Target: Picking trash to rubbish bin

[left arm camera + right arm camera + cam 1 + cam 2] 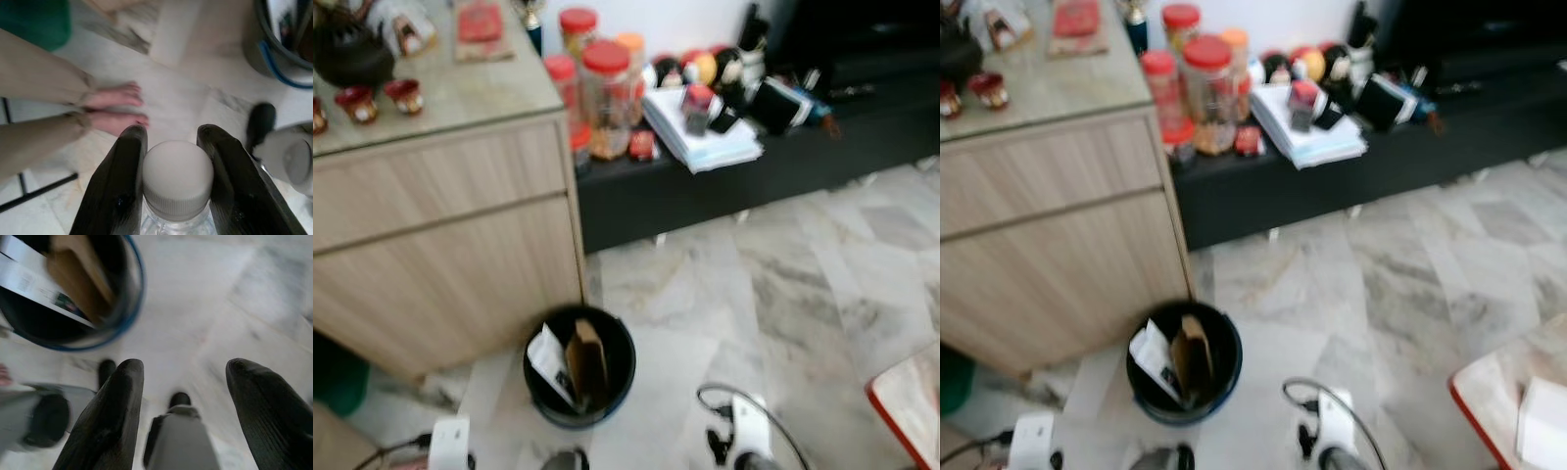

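Observation:
A black rubbish bin [625,364] with a blue rim stands on the marble floor by the wooden cabinet; brown cardboard [587,364] and white paper [551,362] lie in it. In the left wrist view my left gripper [172,142] is shut on a clear plastic bottle with a white cap [177,178], held low above the floor, with the bin [274,54] a short way off. In the right wrist view my right gripper [183,369] hangs open with nothing between its fingers, close to the bin [129,293].
A wooden cabinet [440,245] stands at the left, topped with cups and a teapot. A low black bench [754,166] holds jars, papers and clutter. A person's bare feet [115,107] stand on the floor near my left gripper. A red-edged object [911,401] sits at the right.

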`<state>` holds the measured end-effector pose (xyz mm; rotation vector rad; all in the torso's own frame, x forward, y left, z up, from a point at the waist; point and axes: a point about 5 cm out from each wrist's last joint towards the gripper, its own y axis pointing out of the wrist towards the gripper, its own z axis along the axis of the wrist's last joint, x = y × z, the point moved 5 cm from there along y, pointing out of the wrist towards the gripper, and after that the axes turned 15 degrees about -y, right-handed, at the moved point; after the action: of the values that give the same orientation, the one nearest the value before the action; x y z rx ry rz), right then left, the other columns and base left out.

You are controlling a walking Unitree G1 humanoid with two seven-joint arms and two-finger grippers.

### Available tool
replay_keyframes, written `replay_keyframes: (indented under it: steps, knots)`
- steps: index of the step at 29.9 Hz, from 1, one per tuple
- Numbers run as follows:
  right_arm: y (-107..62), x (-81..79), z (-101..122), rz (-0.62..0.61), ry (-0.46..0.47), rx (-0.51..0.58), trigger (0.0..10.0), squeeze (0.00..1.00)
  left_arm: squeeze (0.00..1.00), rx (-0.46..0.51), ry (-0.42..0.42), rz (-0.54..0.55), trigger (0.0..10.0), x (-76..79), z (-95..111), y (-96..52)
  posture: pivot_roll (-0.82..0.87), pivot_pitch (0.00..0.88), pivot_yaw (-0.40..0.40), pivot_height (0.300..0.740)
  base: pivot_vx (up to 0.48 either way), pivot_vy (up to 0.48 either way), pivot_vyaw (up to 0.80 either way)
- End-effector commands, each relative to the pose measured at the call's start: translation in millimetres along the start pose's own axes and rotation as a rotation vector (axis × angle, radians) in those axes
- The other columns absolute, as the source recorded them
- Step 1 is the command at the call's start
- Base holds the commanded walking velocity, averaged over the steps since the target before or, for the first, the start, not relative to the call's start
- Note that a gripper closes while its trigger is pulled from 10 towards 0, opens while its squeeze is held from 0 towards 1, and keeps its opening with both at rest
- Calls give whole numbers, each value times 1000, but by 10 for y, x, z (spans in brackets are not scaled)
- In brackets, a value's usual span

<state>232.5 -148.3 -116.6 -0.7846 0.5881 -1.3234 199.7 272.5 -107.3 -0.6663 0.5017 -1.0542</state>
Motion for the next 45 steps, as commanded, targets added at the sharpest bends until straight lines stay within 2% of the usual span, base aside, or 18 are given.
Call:
replay_keyframes:
  steps: [1, 5, 11, 12, 14, 16, 17, 19, 20, 21, 23, 27, 28, 34, 35, 36, 37, 45]
  knots:
    - [-32, 89, -149, -21, 8, -37, 10000, 0, 0, -31, -2, 9, 10000, -25, -95, -20, 140, 198, -11, 740, 412, 0, 0]
    - [-31, 106, -136, -23, 11, -33, 10000, 0, 0, -5, 12, -8, 10000, 21, -27, -6, 136, 199, -12, 740, 396, 0, 0]
    - [3, 59, 53, 32, -46, 9, 10000, 0, 0, 167, 124, -127, 10000, 375, 461, 45, 136, 194, -18, 740, 0, 0, 0]
    - [14, 40, 152, 57, -80, 37, 10000, 0, 0, 236, 175, -186, 10000, 558, 648, 36, 132, 192, -22, 740, 0, 0, 0]
    - [20, 44, 234, 67, -102, 62, 10000, 0, 0, 290, 194, -236, 10000, 711, 791, 14, 132, 192, -23, 740, 0, 0, 0]
    - [29, 36, 378, 95, -88, 102, 10000, 0, 0, 362, 215, -318, 10000, 953, 995, -39, 130, 189, -26, 740, 0, 0, 0]
    - [31, -3, 474, 139, -106, 125, 10000, 0, 0, 424, 221, -376, 10000, 1135, 1158, -99, 126, 186, -29, 740, 0, 0, 0]
    - [27, -76, 589, 209, -143, 150, 10000, 0, 0, 499, 226, -453, 10000, 1371, 1353, -197, 124, 184, -32, 740, 0, 0, 0]
    - [17, -148, 686, 266, -199, 174, 10000, 0, 0, 553, 248, -507, 10000, 1546, 1478, -281, 121, 184, -34, 740, 0, 0, 0]
    - [9, -180, 742, 293, -215, 192, 10000, 0, 0, 581, 261, -529, 10000, 1623, 1535, -322, 117, 186, -36, 740, 0, 0, 0]
    - [-6, -236, 857, 340, -197, 224, 10000, 0, 0, 619, 267, -552, 10000, 1731, 1627, -382, 115, 186, -38, 740, 0, 0, 0]
    - [-44, -329, 1063, 406, -151, 294, 10000, 0, 0, 650, 245, -577, 10000, 1830, 1724, -440, 109, 186, -38, 740, 0, 0, 0]
    - [-85, -411, 1227, 456, -127, 355, 10000, 0, 0, 664, 241, -596, 10000, 1896, 1766, -476, 108, 189, -38, 740, 0, 0, 0]
    - [-132, -543, 1341, 520, -140, 403, 10000, 0, 0, 670, 234, -618, 10000, 1922, 1761, -501, 110, 193, -35, 740, 0, 0, 0]
    - [-134, -551, 1343, 524, -143, 404, 10000, 0, 388, 666, 234, -622, 10000, 1919, 1748, -499, 114, 196, -36, 740, 0, 0, 0]
    - [-135, -554, 1344, 526, -145, 404, 10000, 0, 388, 663, 236, -625, 10000, 1917, 1739, -497, 114, 196, -36, 740, 0, 0, 0]
    - [-136, -560, 1341, 529, -148, 403, 10000, 0, 1000, 658, 235, -632, 10000, 1913, 1723, -495, 114, 197, -37, 740, 0, 0, 0]
    - [-133, -559, 1290, 536, -148, 389, 10000, 0, 1000, 645, 224, -628, 10000, 1867, 1692, -471, 119, 197, -40, 740, 0, 0, 0]
